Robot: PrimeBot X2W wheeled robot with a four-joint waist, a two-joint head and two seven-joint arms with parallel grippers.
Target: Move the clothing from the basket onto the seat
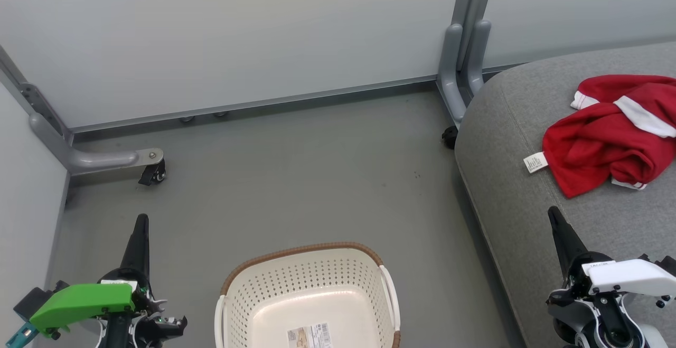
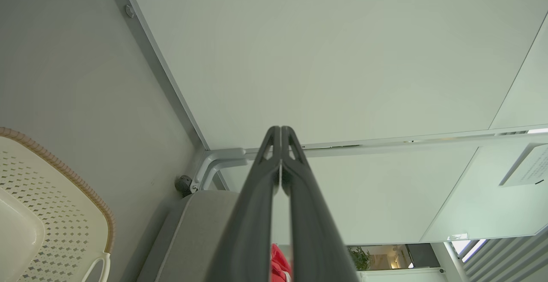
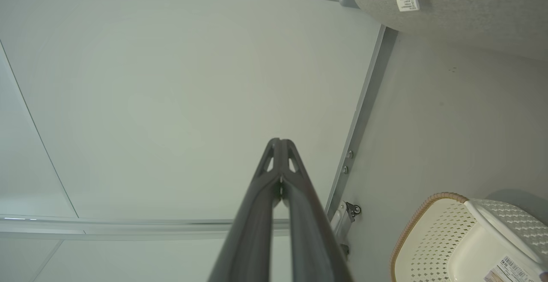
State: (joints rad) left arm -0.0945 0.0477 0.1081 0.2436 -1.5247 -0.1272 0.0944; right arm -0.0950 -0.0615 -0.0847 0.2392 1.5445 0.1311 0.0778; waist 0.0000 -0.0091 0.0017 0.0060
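Observation:
The red clothing [image 1: 607, 137] with white trim lies crumpled on the grey seat [image 1: 507, 126] at the right, a white tag sticking out to its left. On the floor at the bottom centre stands the cream basket [image 1: 309, 295] with its brown rim; its inside holds a paper label and no fabric. My left gripper [image 1: 141, 220] is shut and empty to the basket's left. My right gripper [image 1: 552, 212] is shut and empty over the seat's front part, below the clothing. The left wrist view has the basket [image 2: 51, 213] and a sliver of clothing [image 2: 280, 265]; the right wrist view has the basket [image 3: 449, 239].
Pale partition panels [image 1: 237, 36] wall off the back and left, standing on grey metal feet with casters [image 1: 153, 171]. A grey post [image 1: 465, 57] stands at the seat's back corner. Grey floor [image 1: 296, 179] stretches between panels, basket and seat.

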